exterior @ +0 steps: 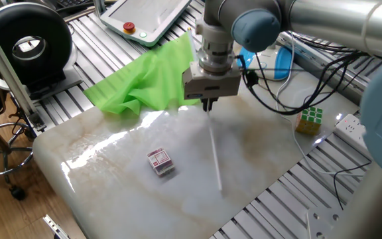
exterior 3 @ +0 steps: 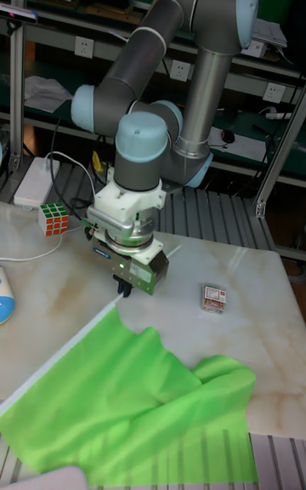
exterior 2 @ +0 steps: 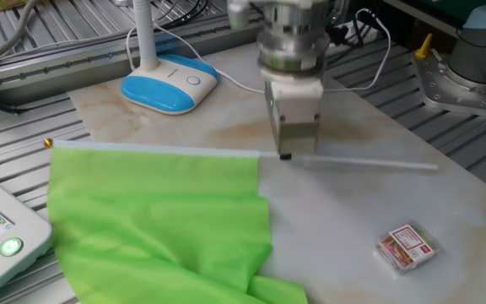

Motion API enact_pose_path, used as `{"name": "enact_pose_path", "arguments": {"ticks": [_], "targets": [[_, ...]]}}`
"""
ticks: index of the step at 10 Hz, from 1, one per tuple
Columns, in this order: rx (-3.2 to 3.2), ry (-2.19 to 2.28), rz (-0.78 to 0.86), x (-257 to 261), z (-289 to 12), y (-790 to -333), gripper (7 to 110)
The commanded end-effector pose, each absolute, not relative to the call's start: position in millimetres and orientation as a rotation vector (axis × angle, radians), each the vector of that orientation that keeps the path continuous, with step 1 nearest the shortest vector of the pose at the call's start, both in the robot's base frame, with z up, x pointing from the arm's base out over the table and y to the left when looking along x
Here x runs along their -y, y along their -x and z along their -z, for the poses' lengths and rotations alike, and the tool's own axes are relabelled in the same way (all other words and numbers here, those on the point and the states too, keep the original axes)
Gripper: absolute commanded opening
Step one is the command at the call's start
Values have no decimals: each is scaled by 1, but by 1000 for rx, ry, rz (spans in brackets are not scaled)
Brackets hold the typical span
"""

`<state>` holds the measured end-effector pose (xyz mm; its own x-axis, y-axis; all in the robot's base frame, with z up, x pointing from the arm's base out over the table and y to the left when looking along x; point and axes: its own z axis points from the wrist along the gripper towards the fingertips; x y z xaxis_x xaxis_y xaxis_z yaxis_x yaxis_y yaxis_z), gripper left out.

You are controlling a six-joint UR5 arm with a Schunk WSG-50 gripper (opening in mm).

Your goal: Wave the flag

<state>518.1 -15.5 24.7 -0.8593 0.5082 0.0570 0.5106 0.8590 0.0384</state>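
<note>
Your gripper (exterior: 208,106) (exterior 2: 286,155) (exterior 3: 126,289) points straight down with its fingers drawn narrow on the white stick of the flag (exterior: 148,76) (exterior 2: 154,215) (exterior 3: 127,396), pinching it about where the cloth ends. From the fingers the bare part of the stick runs out one way over the marble table (exterior: 111,153) (exterior 2: 226,127) (exterior 3: 255,354), and its blurred look in both fixed views keeps you from judging whether the free end touches the surface. The other way from the fingers, the stick carries the lime-green cloth, which hangs from it in a sheet and then lies in folds on the table and over its edge onto the slatted metal frame.

Off to the side of the stick's bare part, well apart from the fingers, you see a small red-and-white box (exterior: 160,161) (exterior 2: 406,247) (exterior 3: 213,298) lying flat on the marble. Behind the gripper sits a blue-and-white lamp base (exterior: 280,63) (exterior 2: 170,83), clear of the flag. A colour cube (exterior: 309,119) (exterior 3: 53,219) stands near the table's edge, well away from the fingers, beside trailing cables.
</note>
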Motion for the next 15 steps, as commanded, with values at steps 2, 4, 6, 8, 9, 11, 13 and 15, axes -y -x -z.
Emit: {"name": "enact_pose_path", "arguments": {"ticks": [2,4,6,8,9,11,13,15], "targets": [[3020,745,107,10,-70,-522,7],[3029,710,133,2,-89,-525,7],[3028,708,164,-5,-109,-528,7],[3027,715,145,-9,-121,-529,7],[3031,716,139,-10,-121,-531,7],[3034,717,135,-10,-120,-533,7],[3034,712,137,-10,-120,-533,7],[3037,708,136,-10,-120,-534,7]]}}
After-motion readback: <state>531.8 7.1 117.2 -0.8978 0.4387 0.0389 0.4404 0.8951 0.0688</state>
